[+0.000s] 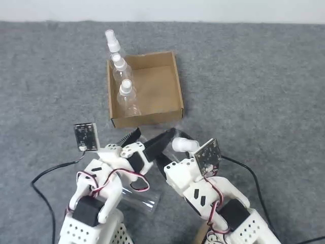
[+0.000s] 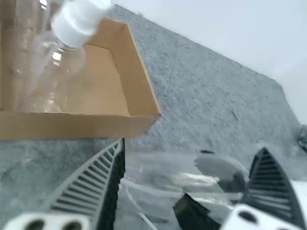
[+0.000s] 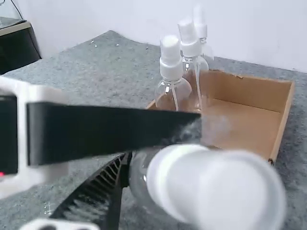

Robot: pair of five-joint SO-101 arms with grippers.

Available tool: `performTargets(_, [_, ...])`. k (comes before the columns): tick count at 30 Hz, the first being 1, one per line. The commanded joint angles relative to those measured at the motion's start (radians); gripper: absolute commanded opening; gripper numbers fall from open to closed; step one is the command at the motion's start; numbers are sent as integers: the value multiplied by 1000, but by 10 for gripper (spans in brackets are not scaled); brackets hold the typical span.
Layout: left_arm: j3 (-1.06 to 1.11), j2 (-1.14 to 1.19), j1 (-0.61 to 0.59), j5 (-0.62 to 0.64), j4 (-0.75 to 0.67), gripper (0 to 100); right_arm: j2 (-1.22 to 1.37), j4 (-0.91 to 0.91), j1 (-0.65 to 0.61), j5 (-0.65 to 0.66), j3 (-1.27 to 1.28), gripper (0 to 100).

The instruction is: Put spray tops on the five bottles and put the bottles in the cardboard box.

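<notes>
five bottles (image 1: 126, 94) (three standing), one cardboard box (image 1: 147, 120).

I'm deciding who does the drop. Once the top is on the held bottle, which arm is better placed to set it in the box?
Right, probably. The right pincer has the bottle between its jaws, with the box open just ahead. The left pincer is open and empty.

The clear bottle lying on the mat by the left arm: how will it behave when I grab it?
The lying bottle looks round and empty, so it is probably light and may roll on the mat if nudged sideways. Its thin clear wall likely flexes under a hard squeeze, and the smooth plastic could slip.
</notes>
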Motion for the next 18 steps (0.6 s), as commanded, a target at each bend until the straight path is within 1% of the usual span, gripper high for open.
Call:
performTargets(1, [-65, -21, -38, 23, -5, 382, -24, 12, 13, -6, 23, 173])
performTargets(5, [-87, -21, -86, 49, -6, 382, -24, 12, 22, -6, 23, 173])
performTargets(9, [-105, -21, -141, 80, -6, 382, -24, 10, 82, -6, 23, 173])
performTargets(11, [-105, -21, -149, 80, -8, 382, -24, 8, 101, -6, 23, 173])
performTargets(18, [-101, -21, -147, 77, -9, 382, -25, -19, 102, -12, 11, 173])
